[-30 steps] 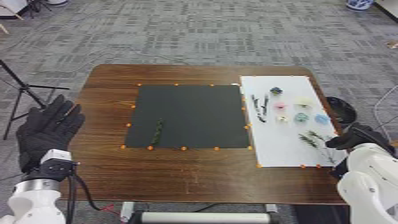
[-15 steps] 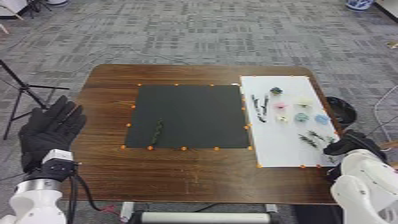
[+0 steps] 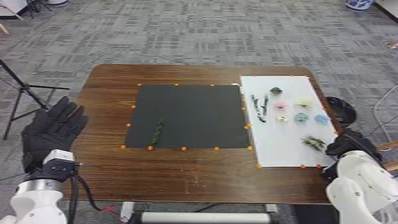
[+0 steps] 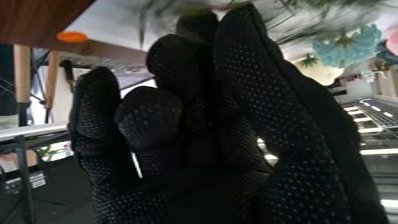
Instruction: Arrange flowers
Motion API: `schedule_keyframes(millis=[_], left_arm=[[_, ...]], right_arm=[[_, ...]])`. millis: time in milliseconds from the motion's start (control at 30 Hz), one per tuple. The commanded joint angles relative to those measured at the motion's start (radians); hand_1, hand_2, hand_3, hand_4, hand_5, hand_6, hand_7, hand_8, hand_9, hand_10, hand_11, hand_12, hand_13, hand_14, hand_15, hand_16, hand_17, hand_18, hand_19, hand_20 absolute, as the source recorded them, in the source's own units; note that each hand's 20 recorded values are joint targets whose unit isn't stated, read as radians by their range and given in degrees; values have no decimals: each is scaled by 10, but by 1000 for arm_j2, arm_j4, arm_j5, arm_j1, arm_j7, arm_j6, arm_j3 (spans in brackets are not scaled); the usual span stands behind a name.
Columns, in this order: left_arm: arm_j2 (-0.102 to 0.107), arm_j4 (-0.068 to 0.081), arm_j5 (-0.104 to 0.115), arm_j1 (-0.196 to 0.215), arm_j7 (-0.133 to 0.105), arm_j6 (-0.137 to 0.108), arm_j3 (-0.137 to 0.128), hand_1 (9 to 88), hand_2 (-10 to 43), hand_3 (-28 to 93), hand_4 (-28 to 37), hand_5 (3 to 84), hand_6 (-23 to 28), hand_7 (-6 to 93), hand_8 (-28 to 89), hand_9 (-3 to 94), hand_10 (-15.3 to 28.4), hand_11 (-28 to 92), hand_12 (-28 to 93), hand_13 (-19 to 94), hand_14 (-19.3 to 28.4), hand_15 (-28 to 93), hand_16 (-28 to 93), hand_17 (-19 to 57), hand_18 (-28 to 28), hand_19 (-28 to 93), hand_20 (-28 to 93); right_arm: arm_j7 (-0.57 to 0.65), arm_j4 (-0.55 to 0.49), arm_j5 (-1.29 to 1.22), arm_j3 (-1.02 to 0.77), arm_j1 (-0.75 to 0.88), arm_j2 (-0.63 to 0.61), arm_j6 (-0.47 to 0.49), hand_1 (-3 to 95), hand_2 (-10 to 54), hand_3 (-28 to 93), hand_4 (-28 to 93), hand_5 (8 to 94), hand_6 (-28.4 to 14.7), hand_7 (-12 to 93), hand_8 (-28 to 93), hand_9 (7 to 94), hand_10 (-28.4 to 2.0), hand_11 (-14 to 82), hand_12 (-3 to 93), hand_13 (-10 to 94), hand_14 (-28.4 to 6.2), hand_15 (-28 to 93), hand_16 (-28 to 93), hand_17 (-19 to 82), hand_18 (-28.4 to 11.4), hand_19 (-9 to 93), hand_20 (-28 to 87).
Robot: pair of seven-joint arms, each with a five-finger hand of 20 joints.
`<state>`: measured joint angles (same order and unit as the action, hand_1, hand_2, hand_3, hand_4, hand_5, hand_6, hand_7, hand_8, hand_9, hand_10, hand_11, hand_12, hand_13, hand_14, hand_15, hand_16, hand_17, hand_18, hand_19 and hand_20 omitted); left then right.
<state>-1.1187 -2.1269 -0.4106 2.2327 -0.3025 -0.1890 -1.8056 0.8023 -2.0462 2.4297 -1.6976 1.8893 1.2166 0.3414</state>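
At the frame's lower right, the right hand (image 3: 351, 143) is beside green sprigs (image 3: 314, 143); whether it has hold of 1, I cannot tell. Best to pinch low on the stem and lift clear of the 6 blooms (image 3: 301, 118) on the white sheet (image 3: 282, 152). Middle left, the left hand (image 3: 46, 135) is unclenched, empty. Grey carpet (image 3: 200, 42) spans the top.

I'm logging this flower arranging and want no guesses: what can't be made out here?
- Right wrist view: whether the right hand grips the green sprigs; its glove hides any contact.
- Same view: the sprigs' full outline, blurred and cut by the top edge.
- Head view: petal detail on the pink flower, too small.
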Motion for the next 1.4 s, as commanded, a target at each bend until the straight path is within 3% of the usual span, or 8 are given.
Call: schedule_keyframes(millis=[33, 333, 467, 733, 833, 1133, 1400], left_arm=[[-11, -12, 8, 24, -2, 3, -2, 284, 192, 683, -283, 448, 87, 119, -99, 370, 144, 220, 83, 274, 153, 300, -56, -67, 155, 403, 95], [-15, -14, 9, 34, -5, 2, -8, 273, 188, 692, -283, 447, 88, 117, -97, 368, 144, 219, 83, 272, 154, 301, -56, -68, 154, 401, 95], [-14, -14, 8, 38, -6, 5, -13, 272, 189, 694, -283, 446, 88, 116, -96, 366, 144, 218, 83, 272, 155, 300, -56, -68, 154, 401, 95], [-14, -17, 15, 54, -10, -13, -20, 271, 187, 693, -283, 446, 88, 115, -96, 366, 145, 219, 84, 272, 155, 300, -55, -68, 154, 400, 95], [-10, -16, 15, 52, -9, -15, -25, 271, 187, 693, -283, 446, 88, 116, -96, 366, 145, 219, 84, 272, 154, 300, -55, -68, 155, 400, 95], [7, -3, 20, 28, -6, -25, -15, 269, 186, 694, -283, 446, 88, 116, -96, 367, 145, 222, 84, 273, 155, 299, -55, -67, 154, 399, 94], [20, 0, 19, 18, -3, -19, -5, 270, 187, 696, -283, 449, 90, 117, -96, 370, 150, 222, 83, 275, 155, 301, -56, -65, 153, 398, 94]], right_arm=[[-8, -5, 18, 9, 22, 2, -49, 571, -93, 675, -267, 708, -28, 355, 162, 679, -136, 415, 572, 661, -125, 763, 414, 386, -234, 845, 299], [3, -115, -30, 29, 11, -17, -102, 548, -77, 672, -246, 699, -18, 418, 171, 724, -115, 383, 529, 724, -92, 720, 393, 433, -226, 866, 291], [-43, -167, -20, 71, -8, -36, -134, 543, -73, 671, -241, 693, -19, 445, 170, 736, -117, 368, 518, 736, -86, 704, 393, 438, -226, 872, 283], [-140, -187, -63, 203, -118, -31, -171, 536, -71, 672, -237, 693, -15, 473, 167, 753, -119, 380, 498, 753, -74, 696, 390, 454, -220, 884, 274], [-249, -158, -17, 282, -151, -22, -151, 536, -71, 673, -240, 692, -18, 479, 167, 752, -120, 386, 503, 754, -72, 695, 392, 453, -219, 887, 273], [-317, -84, -31, 489, -282, 81, -79, 537, -70, 672, -243, 682, -18, 501, 158, 740, -117, 403, 513, 743, -80, 708, 400, 441, -217, 889, 277], [-371, 123, 12, 612, -408, 174, -61, 543, -68, 670, -257, 678, -22, 509, 151, 735, -118, 410, 513, 740, -80, 713, 398, 438, -215, 886, 280]])
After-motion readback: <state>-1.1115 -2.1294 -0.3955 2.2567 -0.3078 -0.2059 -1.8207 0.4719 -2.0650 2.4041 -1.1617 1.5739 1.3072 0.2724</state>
